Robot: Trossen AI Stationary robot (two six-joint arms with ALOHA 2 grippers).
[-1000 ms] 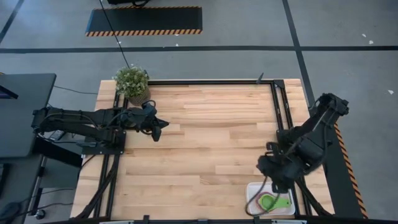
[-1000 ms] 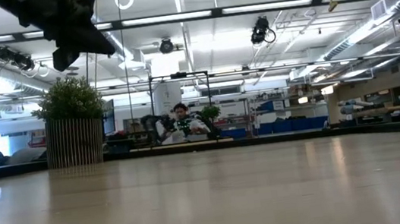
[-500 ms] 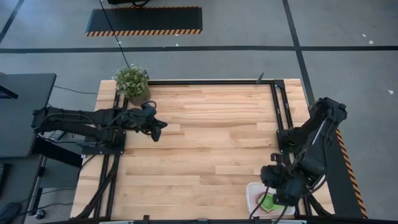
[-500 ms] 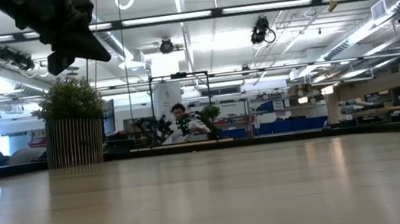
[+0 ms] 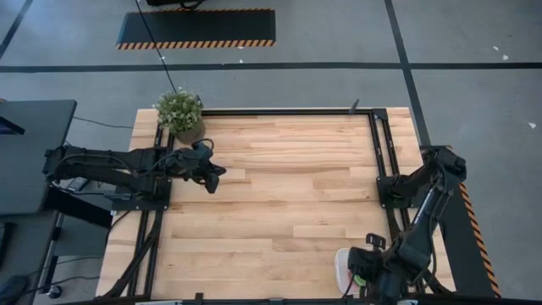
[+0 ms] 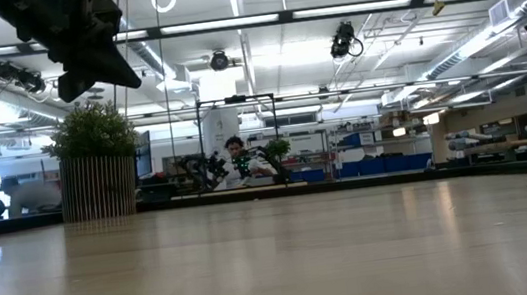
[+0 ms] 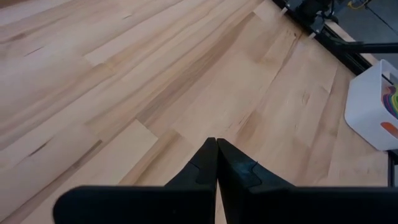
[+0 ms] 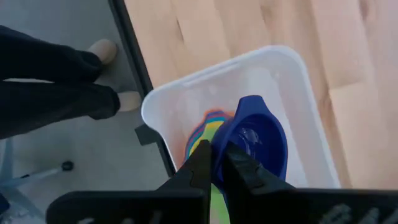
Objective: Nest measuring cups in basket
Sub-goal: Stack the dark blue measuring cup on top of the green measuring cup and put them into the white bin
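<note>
Wooden table, bare across its middle. At its near right corner, white basket, mostly under the right arm in the high view. Inside the basket, nested measuring cups: orange, blue, yellow and green rims showing. Over the basket, right gripper, pinched tight on the handle of the dark blue cup. Far from the basket, beside the potted plant, left gripper, fingers pressed together, holding nothing.

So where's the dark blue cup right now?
The dark blue cup is pinched in the right pincer, over the white basket at the table's near right corner, just above the nested cups.
</note>
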